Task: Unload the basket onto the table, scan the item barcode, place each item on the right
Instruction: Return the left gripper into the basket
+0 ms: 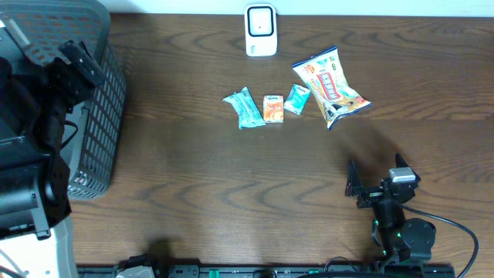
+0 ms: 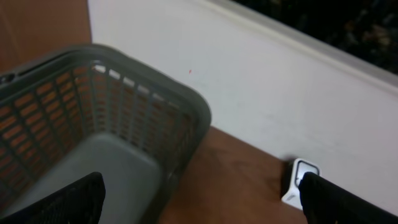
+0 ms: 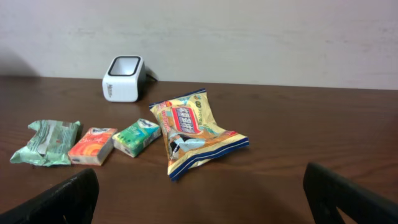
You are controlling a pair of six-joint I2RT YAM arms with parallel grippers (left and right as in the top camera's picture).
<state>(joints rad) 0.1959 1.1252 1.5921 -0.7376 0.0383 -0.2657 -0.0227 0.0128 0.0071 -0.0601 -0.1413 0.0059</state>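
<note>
The left gripper (image 2: 205,202) hangs wide open at the table's (image 1: 193,201) left edge; the right gripper (image 1: 377,174) gapes near its front edge.

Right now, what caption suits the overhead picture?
Four plastic snack packets lie before a white box-shaped scanner on a dark wooden table.

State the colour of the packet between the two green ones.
The packet is orange; right wrist view.

We see a grey plastic basket with lattice walls (image 1: 99,131) standing on the left end of the dark brown wood-grain surface (image 1: 231,201). Behind the surface we see a plain white wall (image 3: 261,37).
</note>
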